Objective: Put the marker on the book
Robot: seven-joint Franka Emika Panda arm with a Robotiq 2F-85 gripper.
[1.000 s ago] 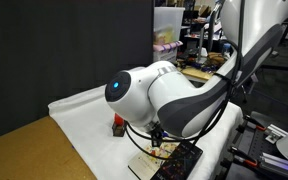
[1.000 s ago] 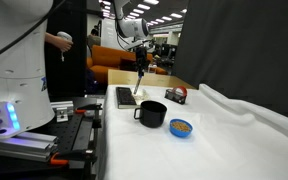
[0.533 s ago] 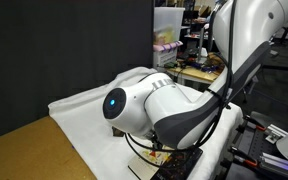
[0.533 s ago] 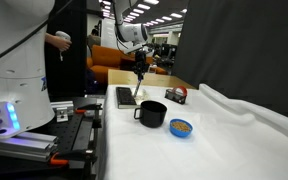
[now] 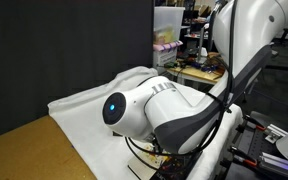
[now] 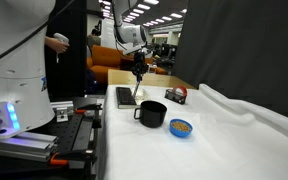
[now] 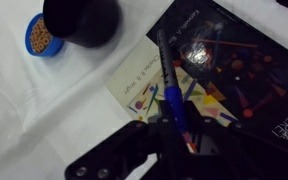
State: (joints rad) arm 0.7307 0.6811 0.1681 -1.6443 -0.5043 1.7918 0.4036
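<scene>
In the wrist view my gripper is shut on the blue marker. The marker's dark tip points out over the book, which has a cream cover with colourful shapes and a black part. In an exterior view the gripper hangs above the book, with the marker pointing down towards it. I cannot tell whether the tip touches the cover. In an exterior view the arm hides the gripper, and much of the book shows below the arm.
A black mug and a small blue bowl of food stand near the book. A red-and-black block lies behind the mug. White cloth covers the table.
The arm's big joint has swung lower and now hides the red block in an exterior view. The gripper with the marker has stayed over the book.
</scene>
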